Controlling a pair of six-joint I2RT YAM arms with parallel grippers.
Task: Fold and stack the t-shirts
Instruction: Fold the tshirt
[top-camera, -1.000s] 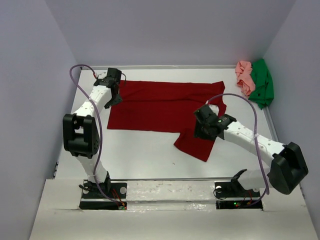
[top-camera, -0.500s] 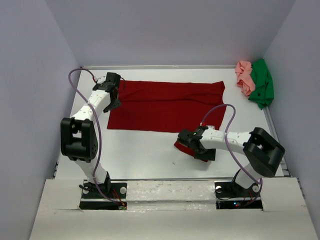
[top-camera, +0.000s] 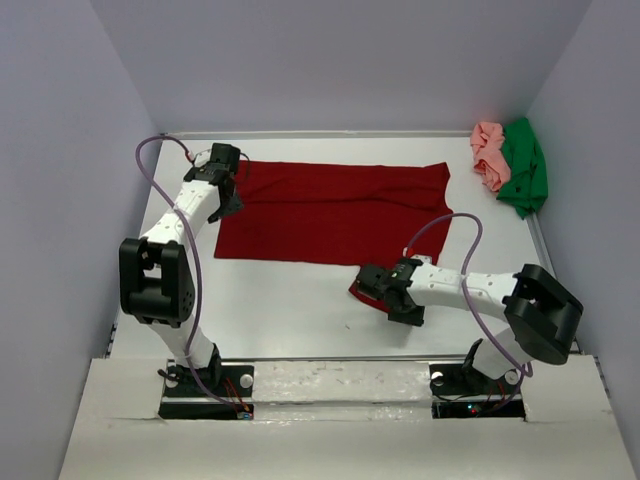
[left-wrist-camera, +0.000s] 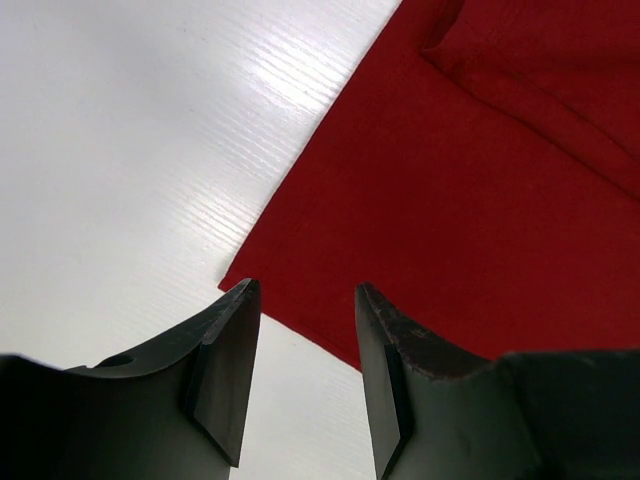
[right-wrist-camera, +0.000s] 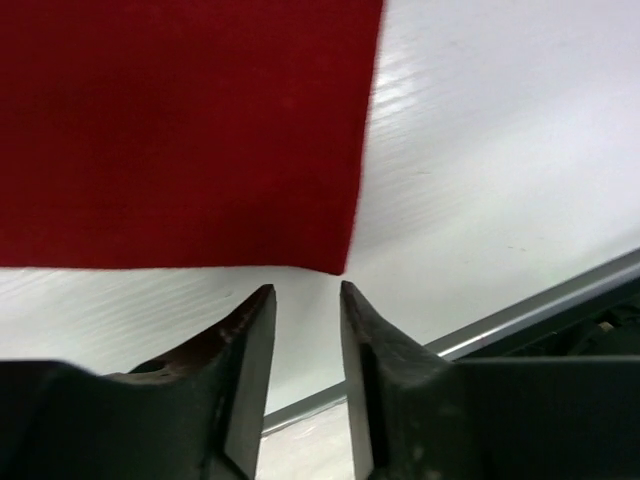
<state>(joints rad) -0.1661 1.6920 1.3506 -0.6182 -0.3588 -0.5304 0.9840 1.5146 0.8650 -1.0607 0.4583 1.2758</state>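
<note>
Toward the near right of the table (top-camera: 290, 310), your right gripper (right-wrist-camera: 305, 288) has swung down from the sleeve to the loose front corner of the dark red shirt (top-camera: 335, 210), which lies spread across the far half. Its jaws have narrowed but stand apart, with the corner just ahead and nothing pinched. Your left gripper (left-wrist-camera: 305, 288) hovers at the far-left edge, jaws spread and empty. The pink shirt (top-camera: 489, 152) and green shirt (top-camera: 525, 175) sit bunched far right, so folding has barely begun
</note>
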